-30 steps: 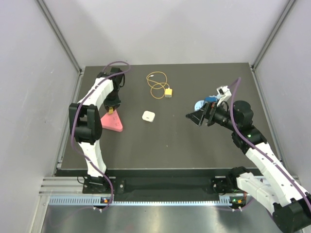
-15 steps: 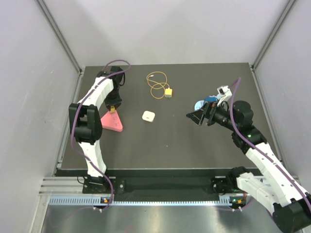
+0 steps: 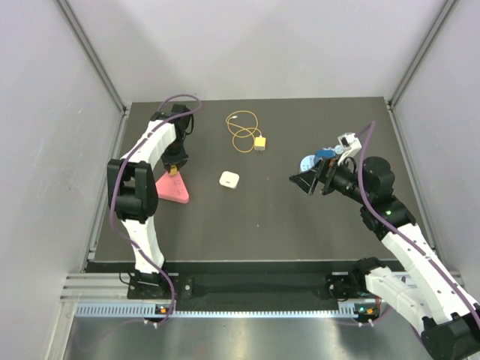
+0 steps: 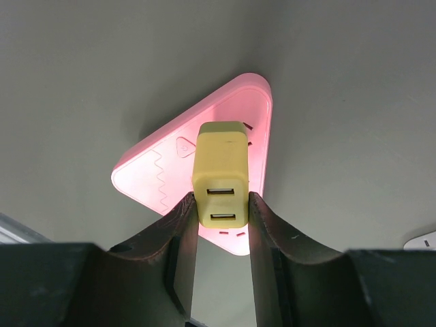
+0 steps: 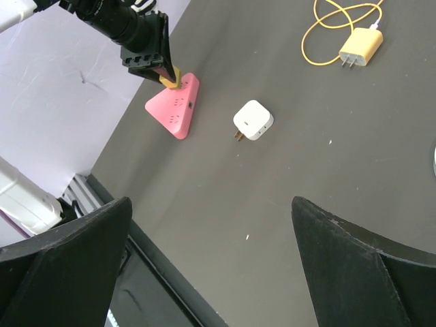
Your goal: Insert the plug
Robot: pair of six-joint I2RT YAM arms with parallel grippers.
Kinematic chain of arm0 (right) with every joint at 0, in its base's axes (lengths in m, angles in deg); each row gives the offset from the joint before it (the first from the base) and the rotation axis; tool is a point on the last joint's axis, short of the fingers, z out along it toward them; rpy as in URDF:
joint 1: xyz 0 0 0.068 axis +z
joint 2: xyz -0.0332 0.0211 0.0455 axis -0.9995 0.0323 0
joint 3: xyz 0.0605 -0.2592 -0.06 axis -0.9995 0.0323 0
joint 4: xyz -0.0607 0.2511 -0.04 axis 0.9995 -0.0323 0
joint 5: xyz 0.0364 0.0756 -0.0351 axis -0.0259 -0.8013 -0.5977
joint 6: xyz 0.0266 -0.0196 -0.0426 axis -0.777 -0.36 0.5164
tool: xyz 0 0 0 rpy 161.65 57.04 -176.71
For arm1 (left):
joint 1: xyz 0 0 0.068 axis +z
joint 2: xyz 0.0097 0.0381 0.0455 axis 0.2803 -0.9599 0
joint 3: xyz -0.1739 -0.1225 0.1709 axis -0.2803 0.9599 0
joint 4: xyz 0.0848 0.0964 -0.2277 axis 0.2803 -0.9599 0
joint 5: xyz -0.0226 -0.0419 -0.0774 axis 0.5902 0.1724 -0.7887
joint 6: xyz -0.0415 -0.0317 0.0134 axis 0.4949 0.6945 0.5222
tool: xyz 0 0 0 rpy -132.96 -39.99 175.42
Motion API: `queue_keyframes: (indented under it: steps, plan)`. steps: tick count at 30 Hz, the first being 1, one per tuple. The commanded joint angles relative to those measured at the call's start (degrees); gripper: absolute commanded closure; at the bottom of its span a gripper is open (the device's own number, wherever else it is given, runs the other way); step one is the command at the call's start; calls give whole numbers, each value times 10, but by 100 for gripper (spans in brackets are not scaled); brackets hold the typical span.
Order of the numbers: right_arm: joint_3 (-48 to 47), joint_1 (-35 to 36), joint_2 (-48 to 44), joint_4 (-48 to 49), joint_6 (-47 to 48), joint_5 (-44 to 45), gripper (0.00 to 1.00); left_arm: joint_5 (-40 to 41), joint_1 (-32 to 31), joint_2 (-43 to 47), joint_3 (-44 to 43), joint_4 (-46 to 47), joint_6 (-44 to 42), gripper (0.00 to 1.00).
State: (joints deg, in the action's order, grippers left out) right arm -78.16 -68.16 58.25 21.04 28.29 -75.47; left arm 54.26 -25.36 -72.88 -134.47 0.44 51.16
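- The left end effector (image 3: 173, 166) is closed narrow on a loose yellow block (image 4: 221, 170). Its fingers (image 4: 178, 225) press on both sides of the block, and the face toward the wrist camera shows two slots.
- The yellow block stands over a pink triangular socket strip (image 3: 174, 189), which lies flat near the left edge of the bench (image 3: 262, 217). The block's lower end meets the strip's top face. Whether it is seated cannot be told.
- The right end effector (image 3: 298, 180) hangs above the right half of the bench with its jaws spread wide and nothing between them. It is tilted toward the bench centre.
- The plug (image 3: 259, 143) lies on the bench toward the far edge, about midway between the left and right edges and well apart from both end effectors. The right wrist view shows its two prongs pointing toward the near edge.
- The wire (image 3: 241, 132) is attached to the plug and lies coiled in loose loops just beyond it, on the far-left side.
- A white adapter (image 3: 229, 179) lies near the bench centre, between the socket strip and the right end effector, and touches neither.
- A blue-and-white disc (image 3: 309, 160) lies just beside the right end effector on its far side.
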Motion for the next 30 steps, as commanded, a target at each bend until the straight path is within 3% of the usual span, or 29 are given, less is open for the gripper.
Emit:
queue_keyframes:
  steps: [1, 9, 30]
  plan:
    - [-30, -3, -9, 9, 14, 8, 0, 17, 2, 0, 9, 12, 11, 100]
    - [-31, -3, -8, 8, 15, 11, 0, 10, 3, 3, 26, 14, 26, 100]
    - [-32, -3, -11, 0, 21, 16, 0, -15, 13, -36, -48, -48, 4, 100]
